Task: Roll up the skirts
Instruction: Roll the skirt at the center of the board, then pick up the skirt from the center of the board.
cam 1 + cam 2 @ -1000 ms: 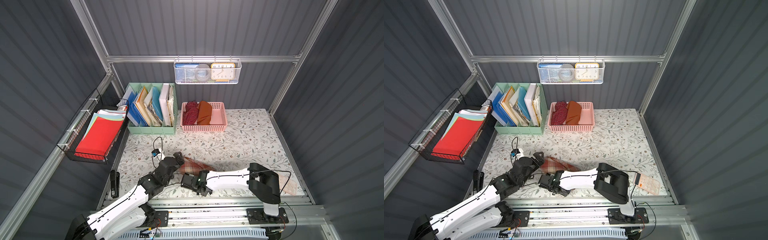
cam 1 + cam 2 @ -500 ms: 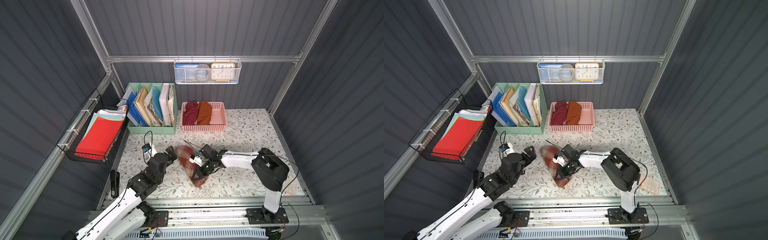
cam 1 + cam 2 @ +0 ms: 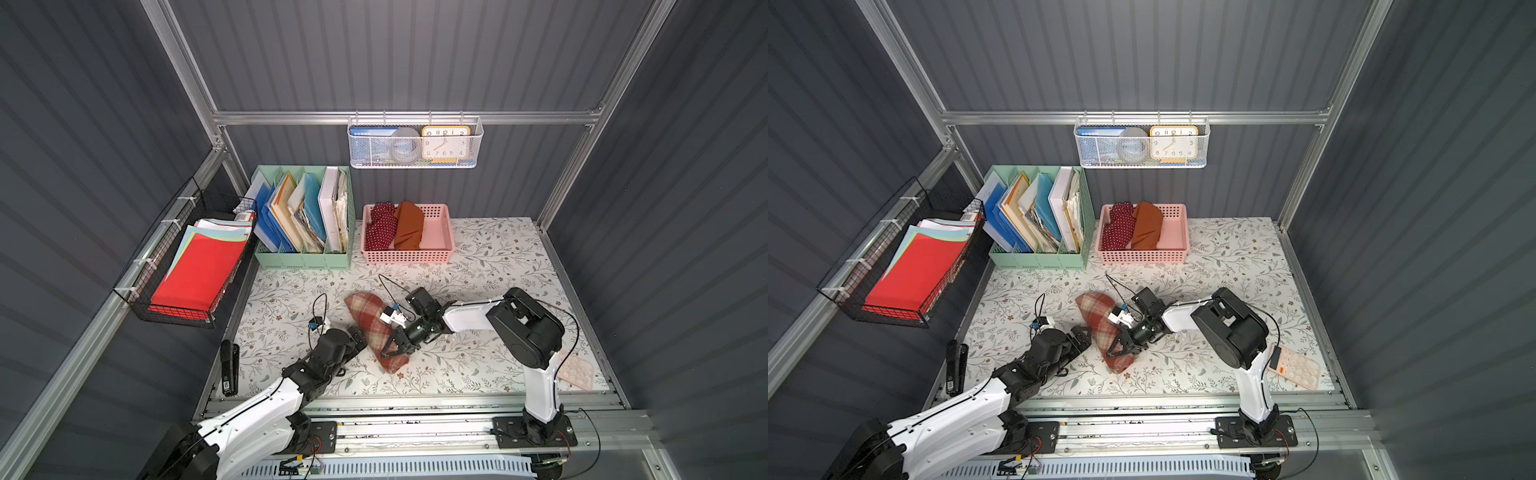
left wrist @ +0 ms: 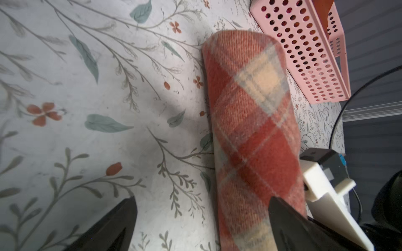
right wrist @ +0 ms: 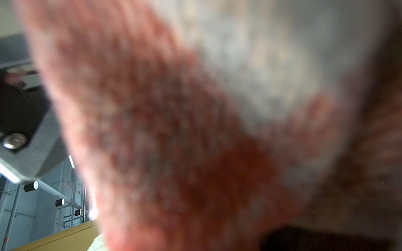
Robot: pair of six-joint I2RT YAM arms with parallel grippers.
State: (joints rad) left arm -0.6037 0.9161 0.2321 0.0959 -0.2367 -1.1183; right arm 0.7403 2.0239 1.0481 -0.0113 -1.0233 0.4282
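Plaid skirt (image 3: 369, 318) (red-and-cream woolly cloth), rolled into a thick bolster. It lies slantwise on the floral-print desk (image 3: 478, 266), front-middle, well apart from the pink perforated plastic basket (image 3: 407, 257) at the back.

L to R:

(a) L jaws: spread wide, empty, just beside the roll's left flank. In the L wrist view the plaid skirt runs along one black finger (image 4: 287, 223), which overlaps its near end; whether they touch cannot be told. The other finger stands clear over bare desk.

(b) Roll: judged light, soft, thick & springy. The fuzzy weave should give good friction w/ little slip, and nothing here is fragile. The weak point is the loose outer edge (not seen here), which may let the layers unwind. The ends will likely sag if only one end is taken. Best hold, by judgement: across the roll's middle, squeezing through all layers.

(c) R jaws: drawn narrow, straddling the roll toward its near end & seemingly pinching the cloth. The R wrist view is filled w/ blurred plaid at close range.

(d) In the basket: dark red white-dotted skirt (image 3: 380, 230) at left, w/ the plain rust-orange skirt (image 3: 409, 230) touching it at right. Both are bundled.
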